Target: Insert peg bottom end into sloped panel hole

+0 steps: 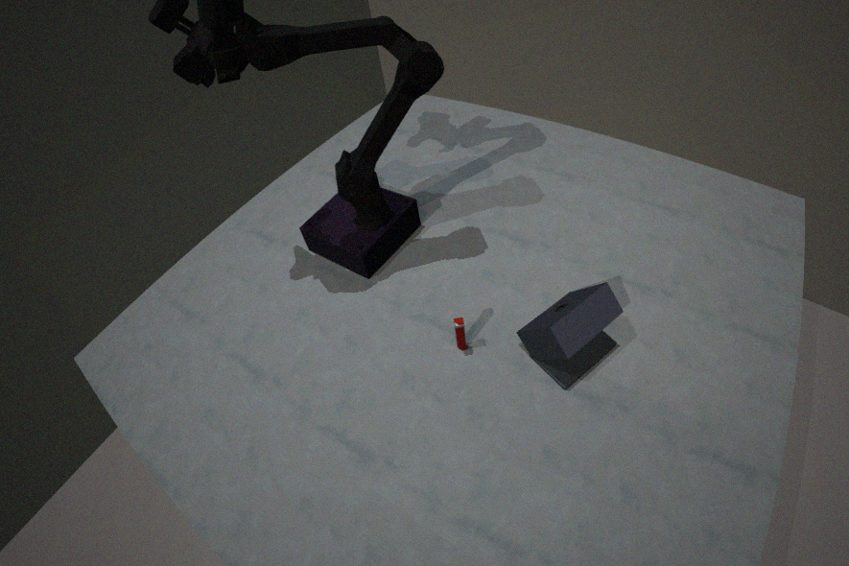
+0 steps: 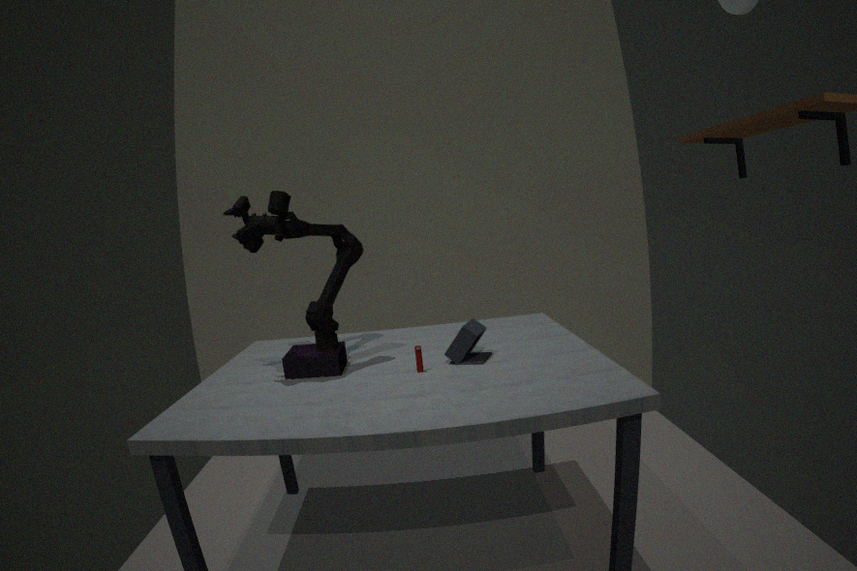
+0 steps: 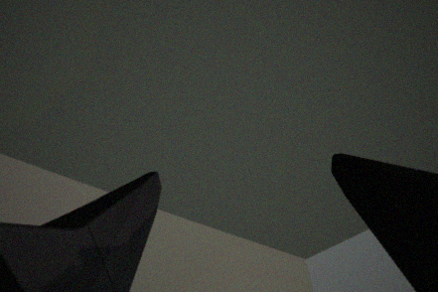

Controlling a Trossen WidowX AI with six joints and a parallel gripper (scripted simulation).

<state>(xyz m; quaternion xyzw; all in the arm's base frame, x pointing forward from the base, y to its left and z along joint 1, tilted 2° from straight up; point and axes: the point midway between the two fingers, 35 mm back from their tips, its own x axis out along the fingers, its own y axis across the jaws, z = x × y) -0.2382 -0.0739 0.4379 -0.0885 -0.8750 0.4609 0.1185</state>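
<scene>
A slim red peg (image 1: 460, 338) (image 2: 418, 360) with a pale band near its top stands upright on the table. The grey sloped panel (image 1: 586, 325) (image 2: 465, 342) stands on its flat base to the right of the peg in the top and exterior views. Its dark hole (image 1: 562, 307) shows in the upper face in the top view; its exact shape is too small to tell. My gripper (image 2: 229, 225) (image 3: 244, 171) is open and empty. It is raised high above the table, far to the left of the peg, pointing away from peg and panel. The wrist view shows neither of them.
The arm's dark purple base block (image 1: 344, 230) (image 2: 315, 360) sits on the pale table (image 1: 371, 373) (image 2: 402, 410), left of the peg. An orange-brown wall shelf (image 2: 780, 119) is high at the right in the exterior view. The wrist view shows walls behind the fingers.
</scene>
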